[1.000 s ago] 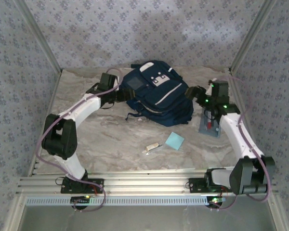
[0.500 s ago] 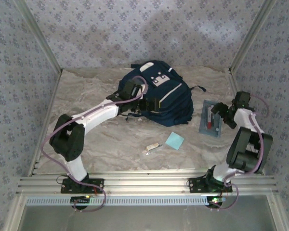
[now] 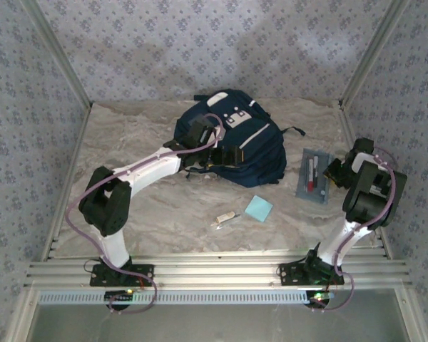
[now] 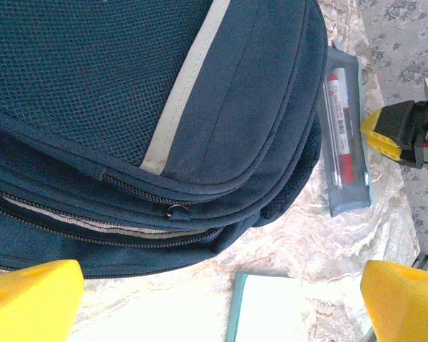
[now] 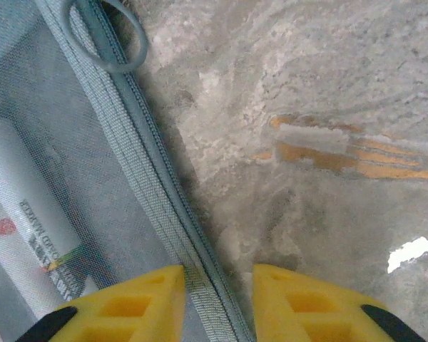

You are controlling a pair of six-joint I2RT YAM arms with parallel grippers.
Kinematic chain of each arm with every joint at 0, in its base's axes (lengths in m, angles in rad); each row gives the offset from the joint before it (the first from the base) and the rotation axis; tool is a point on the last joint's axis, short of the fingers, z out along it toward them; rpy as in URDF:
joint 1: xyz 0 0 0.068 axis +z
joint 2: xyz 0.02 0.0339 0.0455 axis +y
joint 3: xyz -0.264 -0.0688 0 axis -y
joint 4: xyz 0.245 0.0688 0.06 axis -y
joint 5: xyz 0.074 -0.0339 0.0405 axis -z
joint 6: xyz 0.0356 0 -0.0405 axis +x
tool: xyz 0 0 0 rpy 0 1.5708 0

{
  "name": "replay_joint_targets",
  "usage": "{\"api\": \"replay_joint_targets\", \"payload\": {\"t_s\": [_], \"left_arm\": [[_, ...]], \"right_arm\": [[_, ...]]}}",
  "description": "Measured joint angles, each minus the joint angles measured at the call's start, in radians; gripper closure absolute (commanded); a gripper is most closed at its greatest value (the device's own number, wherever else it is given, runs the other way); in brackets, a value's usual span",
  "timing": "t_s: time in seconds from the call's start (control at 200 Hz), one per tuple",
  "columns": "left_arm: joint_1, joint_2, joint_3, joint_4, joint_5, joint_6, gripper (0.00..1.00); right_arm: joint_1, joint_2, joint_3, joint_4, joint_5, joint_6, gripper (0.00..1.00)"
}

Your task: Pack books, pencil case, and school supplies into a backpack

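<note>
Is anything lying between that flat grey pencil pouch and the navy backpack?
Nothing lies on the tabletop between the flat grey pencil pouch and the navy fabric backpack. However, one of the backpack's visible zips looks open.

The scene was lit softly and evenly from above. The overhead view was rendered slightly hazy and low in contrast, with only faint shadows cast on the counter (image 3: 164,206) beneath the arms. In the left wrist view the backpack (image 4: 128,85) ahead of the left hand (image 4: 215,299) was rendered sharp, its mesh resolved, while the yellow fingertips (image 4: 28,299) were blurred and the light-blue pad (image 4: 278,310) between them was washed nearly white. A small patch of glare was recorded on the counter just right of the right hand (image 5: 217,306).
</note>
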Motion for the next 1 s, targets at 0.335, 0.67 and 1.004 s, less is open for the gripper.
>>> {"api": "replay_joint_targets", "payload": {"t_s": [0.335,0.67,1.004], "left_arm": [[0.0,0.0,0.0,-0.001,0.0,0.0,0.0],[0.0,0.0,0.0,0.002,0.023,-0.023,0.01],[0.021,0.001,0.0,0.115,0.095,-0.122,0.01]], "right_arm": [[0.078,0.053,0.094,-0.1,0.148,-0.049,1.0],[0.171,0.019,0.116,-0.057,-0.001,-0.067,1.0],[0.271,-0.295,0.146,-0.107,-0.1,-0.063,1.0]]}}
